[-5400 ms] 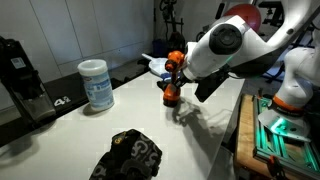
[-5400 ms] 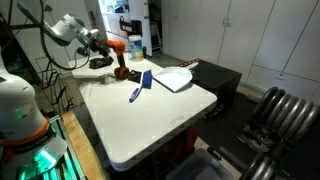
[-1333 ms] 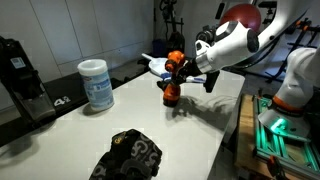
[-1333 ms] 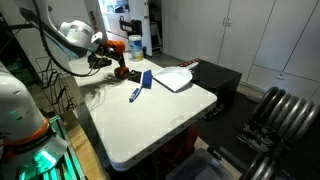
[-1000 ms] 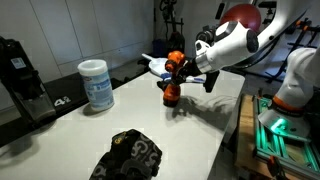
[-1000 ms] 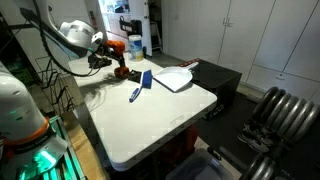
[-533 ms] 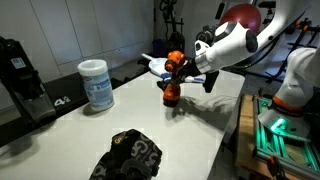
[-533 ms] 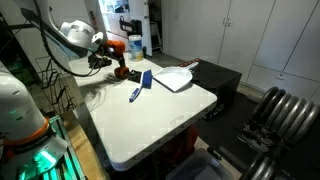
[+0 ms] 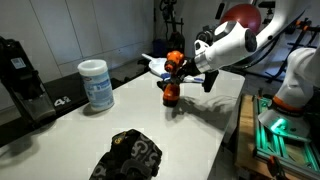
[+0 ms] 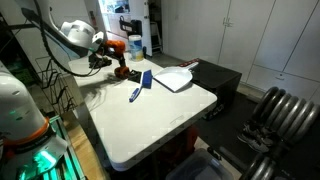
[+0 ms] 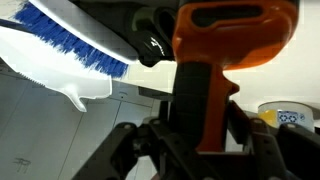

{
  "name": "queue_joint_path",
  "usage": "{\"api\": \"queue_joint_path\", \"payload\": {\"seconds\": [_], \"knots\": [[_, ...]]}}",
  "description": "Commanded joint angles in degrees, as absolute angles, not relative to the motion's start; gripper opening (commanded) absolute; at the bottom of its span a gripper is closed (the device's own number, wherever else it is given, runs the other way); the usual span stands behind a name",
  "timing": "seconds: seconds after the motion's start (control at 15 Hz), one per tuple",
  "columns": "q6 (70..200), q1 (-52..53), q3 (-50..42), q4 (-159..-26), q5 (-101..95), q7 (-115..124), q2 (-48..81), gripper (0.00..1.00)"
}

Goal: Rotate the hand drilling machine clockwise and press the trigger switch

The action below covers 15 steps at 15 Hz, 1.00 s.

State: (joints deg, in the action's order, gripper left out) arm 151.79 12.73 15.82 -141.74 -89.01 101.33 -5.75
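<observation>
The hand drilling machine (image 9: 172, 76) is orange and black and stands upright on the white table (image 9: 190, 140), near its far end. It also shows in an exterior view (image 10: 119, 60). My gripper (image 9: 184, 72) reaches in from the side at handle height and is shut on the drill's handle. In the wrist view the orange and black handle (image 11: 205, 85) fills the middle. My gripper (image 11: 203, 138) presses it from both sides with its dark fingers (image 11: 150, 145). The trigger switch shows above the fingers.
A white dustpan (image 10: 172, 77) with a blue brush (image 11: 70, 45) lies just behind the drill. A wipes canister (image 9: 97, 84), a black crumpled bag (image 9: 130, 155) and a black machine (image 9: 20, 72) stand further along the table.
Since the oldest frames my arm has shifted a little at the drill's side. Over the last second the fingers have closed on the handle. The drill stands where it was.
</observation>
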Motion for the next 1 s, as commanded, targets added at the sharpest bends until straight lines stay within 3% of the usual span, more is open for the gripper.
{"api": "queue_joint_path", "payload": {"seconds": [0.0,0.93], "knots": [[153.0,12.5,15.6,-141.4,-90.7,102.8,-4.6,0.46],[152.9,12.5,15.6,-141.2,-90.2,102.6,-4.3,0.43]]}}
